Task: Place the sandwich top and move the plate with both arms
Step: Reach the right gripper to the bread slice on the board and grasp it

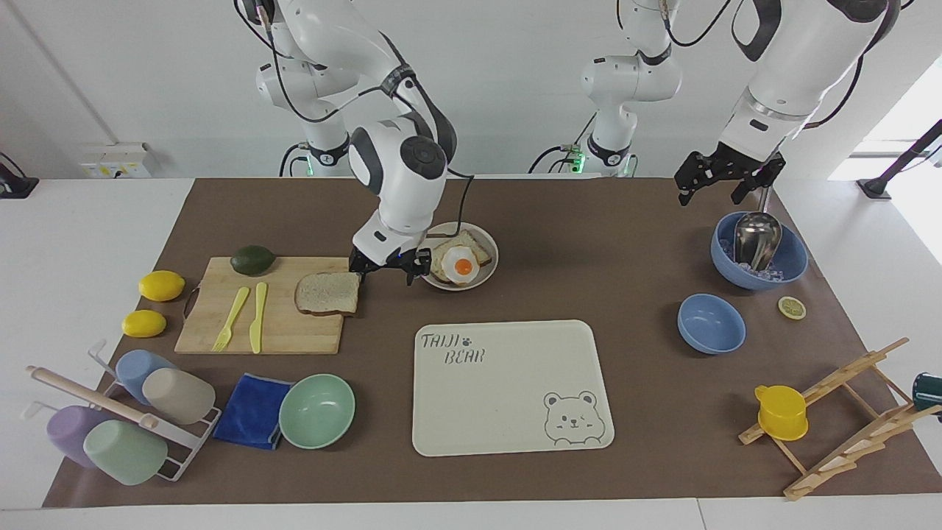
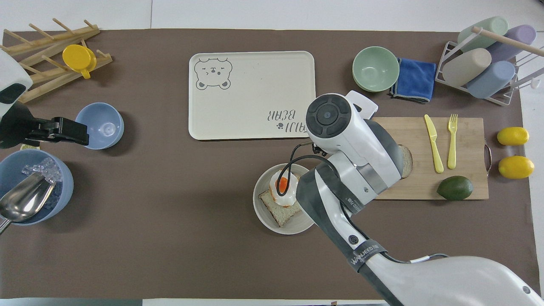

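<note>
- Reaching for the sandwich top (image 1: pixel 327 293) is the step in hand: the slice lies flat on the cutting board (image 1: pixel 221 324), at the board's end toward the plate (image 1: pixel 482 276), and nothing holds it yet.
- The plate sits on the tabletop (image 1: pixel 589 243) just beside the board and nearer to the robots than the tray (image 1: pixel 508 412); it carries toast (image 1: pixel 471 246) with a fried egg (image 1: pixel 462 265) on top, so by my reading neither the topping nor the plate move has begun.
- The right hand (image 1: pixel 388 265) hangs low over the gap between the board's end and the plate, its fingers spread wide and empty, close beside the slice's edge but, as far as I can tell, not touching it.
- The right arm comes in from its base, folds at the elbow and points its wrist steeply down; in the overhead view its bulk covers most of the slice and part of the plate.
- The next move, I judge, calls for shifting the right hand over the slice, lowering so the fingers straddle an edge, then closing gently, since soft bread may crumple or slide on the board.
- The lift afterwards needs to clear the plate's rim and the egg before the slice is set down on top.
- The left hand (image 1: pixel 725 177) waits aloft over the tabletop by the blue bowl with the scoop (image 1: pixel 758 250), fingers wide and empty.
</note>
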Controlling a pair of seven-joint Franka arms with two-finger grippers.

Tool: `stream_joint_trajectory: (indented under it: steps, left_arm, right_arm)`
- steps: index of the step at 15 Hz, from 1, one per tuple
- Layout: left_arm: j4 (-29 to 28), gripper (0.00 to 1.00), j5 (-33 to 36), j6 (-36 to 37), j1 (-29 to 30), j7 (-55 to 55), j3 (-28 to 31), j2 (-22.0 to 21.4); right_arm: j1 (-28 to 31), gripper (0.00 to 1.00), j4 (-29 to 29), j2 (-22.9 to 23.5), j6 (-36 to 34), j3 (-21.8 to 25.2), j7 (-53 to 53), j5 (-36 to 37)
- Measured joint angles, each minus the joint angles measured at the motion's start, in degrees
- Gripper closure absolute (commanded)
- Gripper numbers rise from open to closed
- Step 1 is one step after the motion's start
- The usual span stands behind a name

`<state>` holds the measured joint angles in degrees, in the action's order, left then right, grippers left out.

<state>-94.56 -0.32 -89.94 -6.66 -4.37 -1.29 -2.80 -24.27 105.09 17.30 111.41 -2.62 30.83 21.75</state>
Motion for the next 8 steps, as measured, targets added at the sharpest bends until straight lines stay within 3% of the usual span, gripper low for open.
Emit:
stream_joint_trajectory:
  steps: [2,8]
  left_arm:
    - [0.00,0.00,0.00,0.00,0.00,0.00,0.00,0.00]
    - [0.00,0.00,0.00,0.00,0.00,0.00,0.00,0.00]
  right_arm:
    - [0.28,0.00,2.34,1.67,1.54,0.36,1.53,4.60]
    - [1.44,0.00,5.72,2.18,3.31,0.69,1.55,8.79]
